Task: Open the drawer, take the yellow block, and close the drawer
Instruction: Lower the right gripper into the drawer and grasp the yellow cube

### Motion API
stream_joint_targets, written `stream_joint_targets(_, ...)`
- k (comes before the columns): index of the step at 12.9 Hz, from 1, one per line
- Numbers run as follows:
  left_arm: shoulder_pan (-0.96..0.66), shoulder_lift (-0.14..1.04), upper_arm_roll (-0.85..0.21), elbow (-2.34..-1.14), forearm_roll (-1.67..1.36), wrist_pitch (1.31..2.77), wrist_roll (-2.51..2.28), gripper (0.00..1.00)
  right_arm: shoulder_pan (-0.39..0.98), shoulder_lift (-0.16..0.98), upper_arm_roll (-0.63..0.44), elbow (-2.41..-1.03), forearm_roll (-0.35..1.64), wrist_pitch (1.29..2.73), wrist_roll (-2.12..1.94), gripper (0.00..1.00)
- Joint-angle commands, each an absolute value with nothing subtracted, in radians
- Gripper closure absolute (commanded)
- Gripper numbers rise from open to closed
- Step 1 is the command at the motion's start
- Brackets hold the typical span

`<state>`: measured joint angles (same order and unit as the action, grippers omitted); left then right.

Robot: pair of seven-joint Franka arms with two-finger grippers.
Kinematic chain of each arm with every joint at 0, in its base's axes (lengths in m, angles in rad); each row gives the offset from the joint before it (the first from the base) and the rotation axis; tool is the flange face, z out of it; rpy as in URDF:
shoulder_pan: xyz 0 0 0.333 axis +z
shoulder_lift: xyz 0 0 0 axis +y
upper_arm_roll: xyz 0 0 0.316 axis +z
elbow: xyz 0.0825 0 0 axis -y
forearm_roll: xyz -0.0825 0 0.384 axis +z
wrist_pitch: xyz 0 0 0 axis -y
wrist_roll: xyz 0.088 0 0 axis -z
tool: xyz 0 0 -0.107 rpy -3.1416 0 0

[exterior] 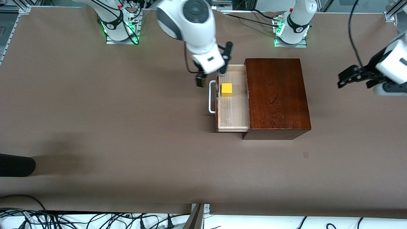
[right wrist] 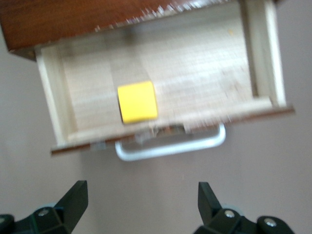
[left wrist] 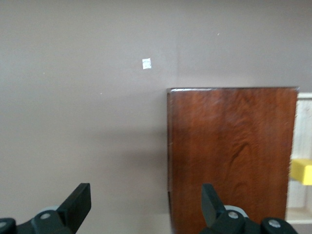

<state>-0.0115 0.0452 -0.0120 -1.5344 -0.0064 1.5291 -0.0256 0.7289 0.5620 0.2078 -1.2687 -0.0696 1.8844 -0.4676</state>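
The dark reddish-brown wooden box (exterior: 276, 95) stands mid-table. Its drawer (exterior: 233, 114) is pulled open toward the right arm's end, showing a pale interior and a white bar handle (exterior: 211, 98). The yellow block (exterior: 226, 89) lies in the drawer, in the part farther from the front camera. My right gripper (exterior: 212, 71) is open and empty, over the handle and the drawer's front edge. Its wrist view shows the block (right wrist: 138, 101), the handle (right wrist: 170, 146) and the gripper (right wrist: 140, 200) apart from them. My left gripper (exterior: 353, 76) is open and empty, waiting over the table toward the left arm's end.
The left wrist view shows the box top (left wrist: 231, 151), a slice of the yellow block (left wrist: 302, 171) and a small white mark (left wrist: 146, 63) on the brown table. A dark object (exterior: 16, 165) pokes in at the right arm's end. Cables (exterior: 95, 219) lie along the near edge.
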Motion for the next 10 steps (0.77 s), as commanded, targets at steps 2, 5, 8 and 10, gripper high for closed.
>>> stream_joint_targets(2, 0.011, -0.038, -0.014, -1.652, -0.021, 1.565, -0.012, 0.0, 0.794, 0.676, 0.202, -1.206, -0.136, 2.012, -0.547, 0.0)
stream_joint_targets(5, 0.014, -0.025, -0.02, -1.635, -0.02, 1.562, -0.011, 0.0, 0.842, 0.739, 0.201, -1.187, -0.21, 2.089, -0.575, 0.0)
stream_joint_targets(8, 0.014, -0.025, -0.026, -1.635, -0.02, 1.562, -0.014, 0.0, 0.851, 0.776, 0.199, -1.172, -0.244, 2.094, -0.6, 0.0)
stream_joint_targets(10, 0.014, -0.025, -0.026, -1.635, -0.018, 1.56, -0.014, 0.0, 0.85, 0.782, 0.198, -1.173, -0.245, 2.086, -0.604, 0.0)
